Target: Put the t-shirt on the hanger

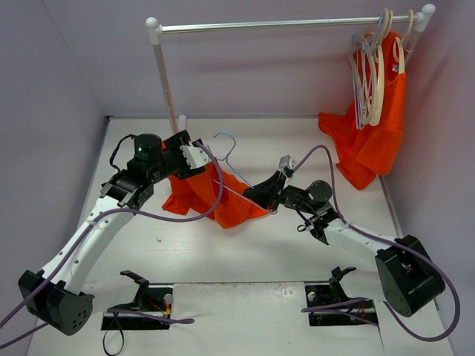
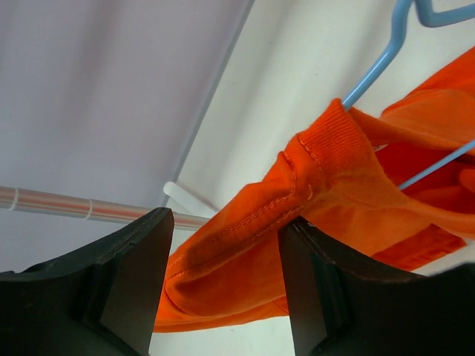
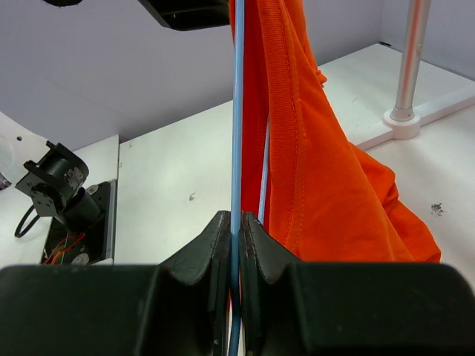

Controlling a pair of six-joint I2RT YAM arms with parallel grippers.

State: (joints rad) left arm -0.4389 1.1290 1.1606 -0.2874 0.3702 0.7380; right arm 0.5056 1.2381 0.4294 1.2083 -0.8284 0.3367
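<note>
The orange t-shirt [image 1: 223,204] hangs bunched over the thin blue wire hanger [image 1: 234,145] above the table's middle. My left gripper [image 1: 194,157] is at the shirt's upper left. In the left wrist view its fingers [image 2: 126,282] stand wide apart with the shirt's collar and seam [image 2: 326,148] between them, resting against the right finger; the hanger's wire [image 2: 373,69] runs up behind. My right gripper [image 1: 261,194] is shut on the hanger's wire [image 3: 236,111], pinched between its tips [image 3: 236,219], with the shirt [image 3: 319,170] draped just to the left.
A white clothes rack [image 1: 289,24] spans the back, its left post [image 1: 165,81] just behind my left gripper. Cream hangers [image 1: 378,67] and another orange shirt [image 1: 371,141] hang at its right end. The rack's foot [image 3: 404,122] stands on the table.
</note>
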